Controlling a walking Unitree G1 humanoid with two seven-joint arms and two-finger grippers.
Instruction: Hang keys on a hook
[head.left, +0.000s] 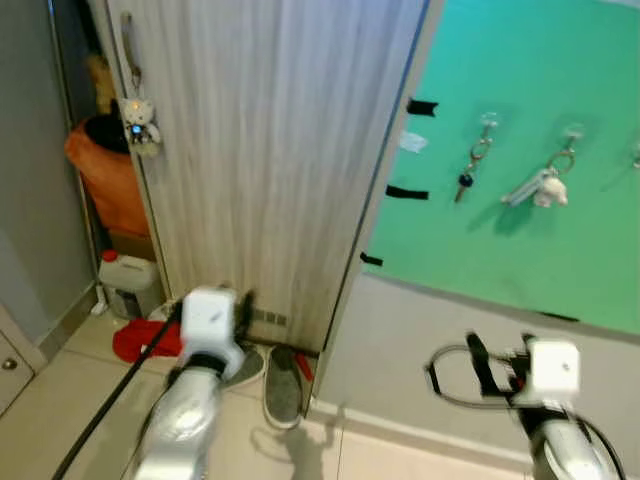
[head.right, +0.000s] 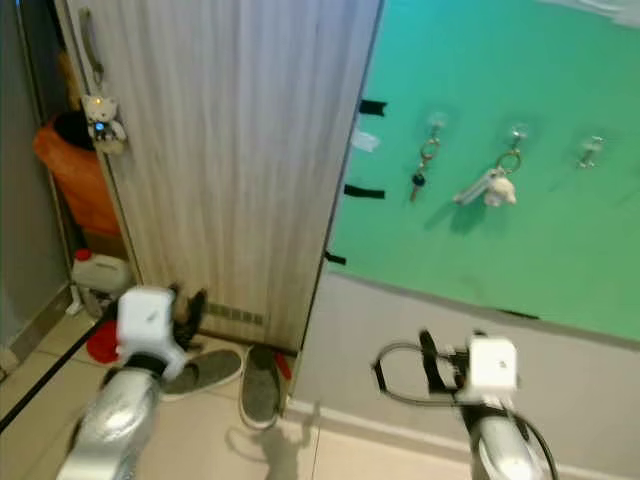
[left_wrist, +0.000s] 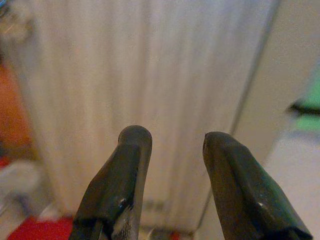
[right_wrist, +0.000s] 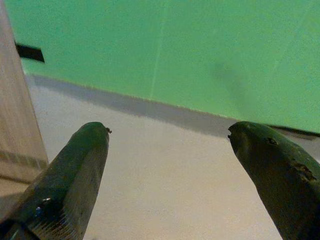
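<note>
left eye: i see a green board (head.left: 520, 230) on the right with two key sets hanging on hooks, a small key (head.left: 470, 170) and a bunch with a white charm (head.left: 540, 187). wood-grain door (head.left: 270, 150) in the middle, a small plush (head.left: 138, 122) hanging from its handle. shoes (head.left: 275, 380) on the floor at the door's base, orange bag (head.left: 105, 175) and a white jug (head.left: 125, 275) behind it on the left. left gripper (head.left: 242, 312) low in front of the door, right gripper (head.left: 478, 362) low in front of the grey wall under the board. both well below the hooks.

right eye: same scene, plus a third hook (head.right: 592, 150) further right on the board; can't tell what's on it.

left wrist: fingers (left_wrist: 125, 180) spread, nothing between them, blurred door ahead.

right wrist: fingers (right_wrist: 75, 180) spread wide, empty, facing grey wall and the board's lower edge.
</note>
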